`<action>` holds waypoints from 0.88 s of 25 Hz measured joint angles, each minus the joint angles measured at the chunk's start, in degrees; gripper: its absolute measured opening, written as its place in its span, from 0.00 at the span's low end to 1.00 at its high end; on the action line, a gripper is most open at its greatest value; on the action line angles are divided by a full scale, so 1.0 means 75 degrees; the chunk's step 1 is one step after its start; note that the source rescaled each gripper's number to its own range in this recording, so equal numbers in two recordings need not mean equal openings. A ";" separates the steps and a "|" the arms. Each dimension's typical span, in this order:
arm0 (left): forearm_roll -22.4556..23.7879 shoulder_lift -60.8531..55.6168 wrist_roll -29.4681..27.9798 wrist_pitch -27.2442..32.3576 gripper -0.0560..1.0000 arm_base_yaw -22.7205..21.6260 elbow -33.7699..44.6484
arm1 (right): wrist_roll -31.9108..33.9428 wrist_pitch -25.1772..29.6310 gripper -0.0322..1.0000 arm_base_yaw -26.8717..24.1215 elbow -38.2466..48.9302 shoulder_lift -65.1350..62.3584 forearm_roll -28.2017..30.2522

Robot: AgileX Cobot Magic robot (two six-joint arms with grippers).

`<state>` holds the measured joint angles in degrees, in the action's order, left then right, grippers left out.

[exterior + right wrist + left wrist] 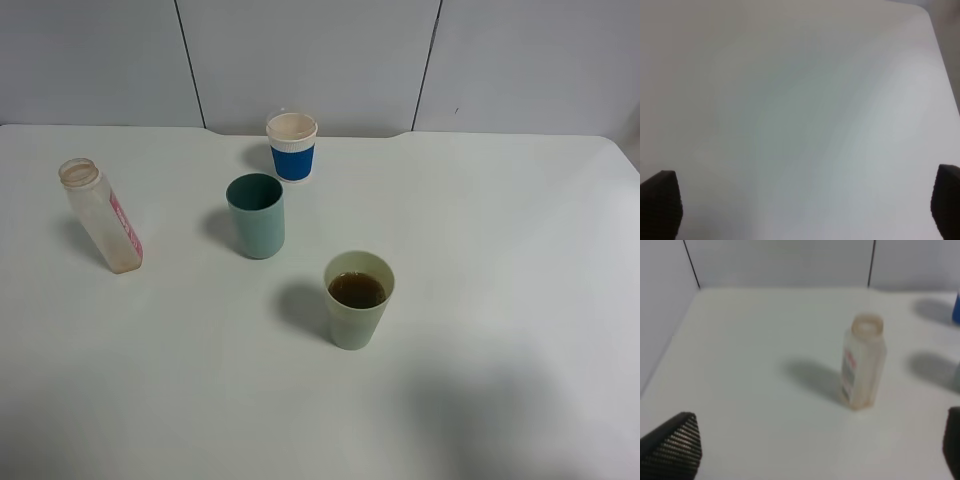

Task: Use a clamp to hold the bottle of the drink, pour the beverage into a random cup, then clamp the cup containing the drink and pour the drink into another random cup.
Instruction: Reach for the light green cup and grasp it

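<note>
The clear bottle [101, 215] with a pink-red label stands upright and nearly empty at the table's left; the left wrist view shows the bottle [863, 361] standing free ahead of my left gripper [820, 450], whose jaws are spread wide and hold nothing. The pale yellow-green cup [358, 299] stands near the middle front with the brown beverage [357, 290] in it. Behind and left of it is the teal cup [256, 215], and I cannot see any liquid in it. My right gripper [802, 207] is open over bare table. Neither arm shows in the exterior view.
A white paper cup with a blue sleeve [292, 147] stands at the back, behind the teal cup. The white table [500, 230] ends at a grey panelled wall behind. A sliver of the blue sleeve [956, 307] shows at the edge of the left wrist view.
</note>
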<state>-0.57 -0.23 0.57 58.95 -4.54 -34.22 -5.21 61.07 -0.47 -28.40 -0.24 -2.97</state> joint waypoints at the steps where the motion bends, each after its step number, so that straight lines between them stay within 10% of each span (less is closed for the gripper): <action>1: 0.0000 0.0000 -0.0010 0.0009 0.93 0.0000 0.0143 | 0.0000 0.0000 1.00 0.0000 0.0000 0.0000 0.0000; 22: 0.0000 0.0000 -0.0016 0.0167 0.93 0.0853 0.0702 | 0.0000 0.0000 1.00 0.0000 0.0000 0.0000 0.0000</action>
<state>-0.57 -0.23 0.44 60.20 1.85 -28.96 -5.21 61.07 -0.47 -28.40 -0.24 -2.97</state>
